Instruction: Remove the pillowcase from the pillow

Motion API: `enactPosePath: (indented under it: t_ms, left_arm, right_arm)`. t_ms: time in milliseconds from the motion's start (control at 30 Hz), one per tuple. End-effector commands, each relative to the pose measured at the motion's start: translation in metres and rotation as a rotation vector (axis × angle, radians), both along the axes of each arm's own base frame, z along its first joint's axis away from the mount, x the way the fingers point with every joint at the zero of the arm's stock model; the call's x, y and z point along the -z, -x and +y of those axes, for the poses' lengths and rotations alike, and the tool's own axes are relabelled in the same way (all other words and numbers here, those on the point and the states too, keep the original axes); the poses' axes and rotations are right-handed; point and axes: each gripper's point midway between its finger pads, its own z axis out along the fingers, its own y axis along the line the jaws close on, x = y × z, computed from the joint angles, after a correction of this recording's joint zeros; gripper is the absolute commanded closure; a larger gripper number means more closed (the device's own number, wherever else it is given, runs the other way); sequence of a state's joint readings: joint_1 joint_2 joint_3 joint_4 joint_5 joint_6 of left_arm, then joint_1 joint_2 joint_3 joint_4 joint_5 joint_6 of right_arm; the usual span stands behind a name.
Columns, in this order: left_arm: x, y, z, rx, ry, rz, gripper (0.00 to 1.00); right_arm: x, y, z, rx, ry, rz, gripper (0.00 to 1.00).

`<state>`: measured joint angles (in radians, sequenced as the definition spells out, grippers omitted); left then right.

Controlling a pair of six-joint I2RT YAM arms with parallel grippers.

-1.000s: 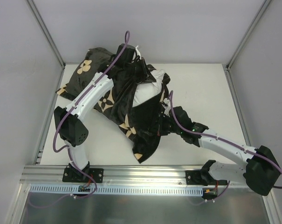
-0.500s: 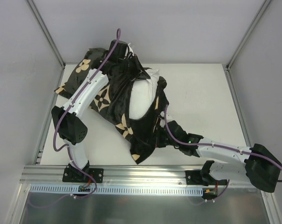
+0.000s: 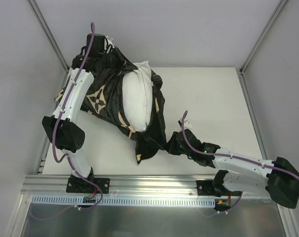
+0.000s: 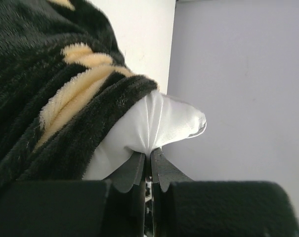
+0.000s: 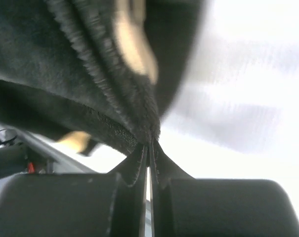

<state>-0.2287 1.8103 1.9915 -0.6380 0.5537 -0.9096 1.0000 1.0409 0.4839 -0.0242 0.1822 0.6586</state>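
The white pillow [image 3: 137, 101] lies across the table's back left, a long white strip of it bare, with the black pillowcase [image 3: 102, 96] with tan motifs bunched around it. My left gripper [image 3: 104, 45] is high over the back edge, a little left of the middle, shut on a pinched corner of the white pillow [image 4: 159, 121]; black pillowcase fabric [image 4: 50, 98] hangs beside it. My right gripper [image 3: 170, 146] is low near the table's front, shut on the pillowcase's black hem [image 5: 134, 121], which stretches from the pillow towards it.
The white table [image 3: 208, 98] is bounded by grey walls, with aluminium posts [image 3: 48, 34] at the back corners. A metal rail [image 3: 154, 185] runs along the front edge by the arm bases.
My left gripper has pulled the pillow back and to the left, toward the back left corner. My right gripper has drawn the pillowcase hem forward. More white pillow shows now.
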Motion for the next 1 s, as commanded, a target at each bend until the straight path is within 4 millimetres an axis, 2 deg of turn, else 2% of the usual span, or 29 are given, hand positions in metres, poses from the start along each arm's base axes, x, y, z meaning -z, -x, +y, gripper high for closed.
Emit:
enactPosePath:
  t_ms: [0,100,233,333,367,433,533,600,633,667,700,733,767,800,833,933,967]
  left_arm:
    - [-0.127,-0.023,0.076,-0.254,0.061,-0.399,1.0]
    - [-0.141,-0.019,0.086,-0.269,0.086,-0.422,1.0]
    - [-0.153,-0.014,0.098,-0.283,0.107,-0.439,1.0]
    - [-0.153,-0.007,0.095,-0.261,0.127,-0.43,1.0]
    - [-0.152,-0.005,0.092,-0.246,0.139,-0.421,1.0]
    - [-0.15,0.001,0.087,-0.218,0.162,-0.405,1.0]
    - [-0.123,0.013,0.069,-0.171,0.156,-0.352,1.0]
    - [-0.111,0.024,0.049,-0.123,0.152,-0.339,1.0]
    - [-0.096,0.03,0.043,-0.11,0.144,-0.306,1.0]
    - [-0.088,0.038,0.027,-0.072,0.143,-0.294,1.0]
    - [-0.083,0.04,0.019,-0.063,0.139,-0.294,1.0]
    - [-0.068,0.04,0.011,-0.051,0.13,-0.261,1.0]
    - [-0.061,0.047,-0.006,-0.012,0.131,-0.248,1.0]
    - [-0.052,0.046,-0.016,0.0,0.127,-0.228,1.0]
    - [-0.044,0.047,-0.025,0.019,0.125,-0.214,1.0]
    - [-0.03,0.051,-0.056,0.076,0.128,-0.18,1.0]
    - [-0.027,0.051,-0.062,0.089,0.128,-0.175,1.0]
  right_arm:
    - [0.075,0.054,-0.06,-0.002,0.313,0.27,0.99]
    - [0.085,0.056,-0.059,-0.012,0.354,0.306,0.99]
    - [0.086,0.048,-0.049,-0.035,0.403,0.305,0.99]
    - [0.089,0.033,-0.039,-0.046,0.445,0.282,0.99]
    - [0.08,0.023,-0.026,-0.054,0.429,0.257,0.99]
    - [0.074,0.008,-0.017,-0.065,0.428,0.234,0.99]
    - [0.063,-0.015,0.0,-0.105,0.413,0.217,0.99]
    - [0.052,-0.029,0.01,-0.127,0.379,0.212,0.99]
    - [0.048,-0.036,0.008,-0.143,0.359,0.214,0.99]
    - [0.043,-0.041,0.008,-0.147,0.346,0.206,0.99]
    - [0.032,-0.046,0.008,-0.15,0.327,0.182,0.97]
    - [0.026,-0.052,-0.001,-0.151,0.347,0.158,0.85]
    - [0.021,-0.054,-0.007,-0.15,0.364,0.139,0.77]
    - [0.004,-0.06,-0.009,-0.142,0.356,0.095,0.67]
    - [-0.001,-0.059,-0.018,-0.139,0.385,0.083,0.46]
    - [-0.032,-0.061,-0.027,-0.137,0.374,-0.001,0.21]
    - [-0.04,-0.062,-0.029,-0.124,0.36,-0.019,0.18]
